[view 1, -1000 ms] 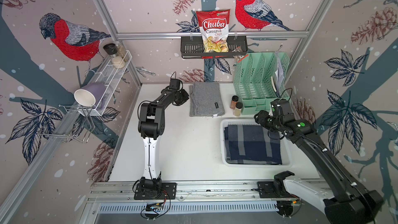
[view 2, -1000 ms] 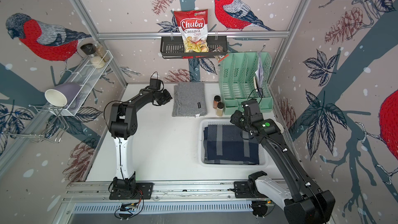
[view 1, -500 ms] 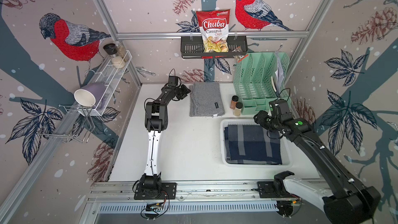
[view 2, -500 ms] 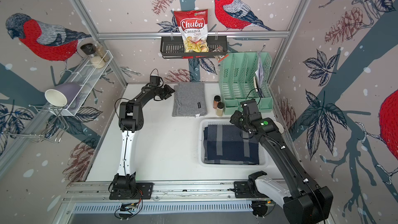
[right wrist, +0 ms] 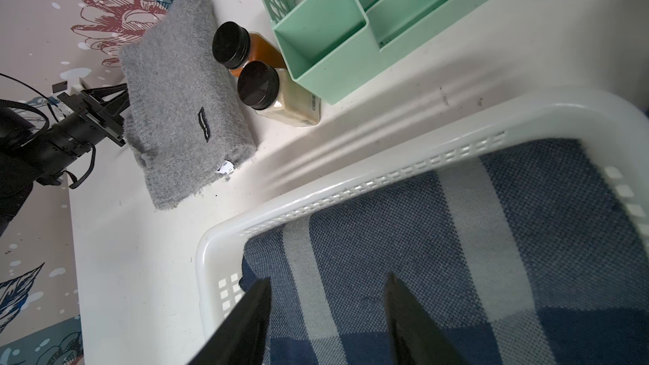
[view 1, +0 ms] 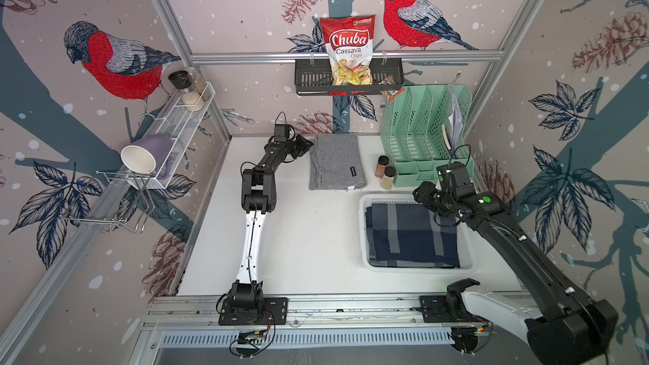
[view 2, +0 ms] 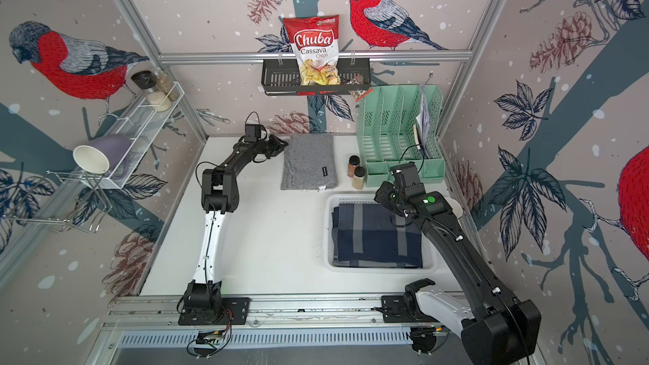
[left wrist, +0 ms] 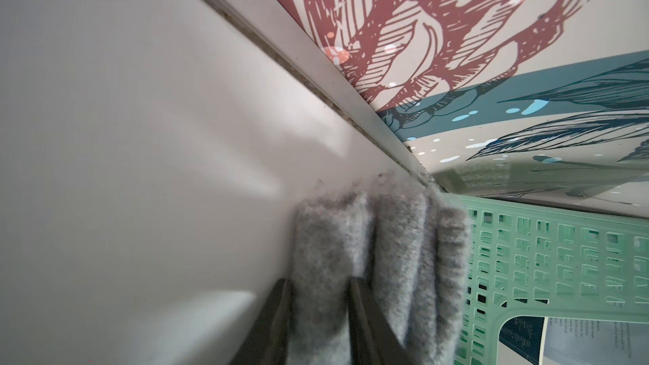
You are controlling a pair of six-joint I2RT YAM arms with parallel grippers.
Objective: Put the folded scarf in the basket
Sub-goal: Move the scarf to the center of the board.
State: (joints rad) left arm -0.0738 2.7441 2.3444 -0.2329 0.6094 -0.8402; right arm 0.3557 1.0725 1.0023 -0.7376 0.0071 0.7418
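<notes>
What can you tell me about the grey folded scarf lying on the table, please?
The grey scarf is a fuzzy, ribbed knit, folded into a thick rectangle. It lies flat on the white table near the back wall. A small dark label sits on top, and a white tag pokes out at a near corner. Two spice jars stand close beside it. The left hand grips a bunched fold at one long edge.

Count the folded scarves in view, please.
2. The grey scarf lies on the table; the navy checked scarf lies inside the white basket. Another could hide beneath it.
</notes>
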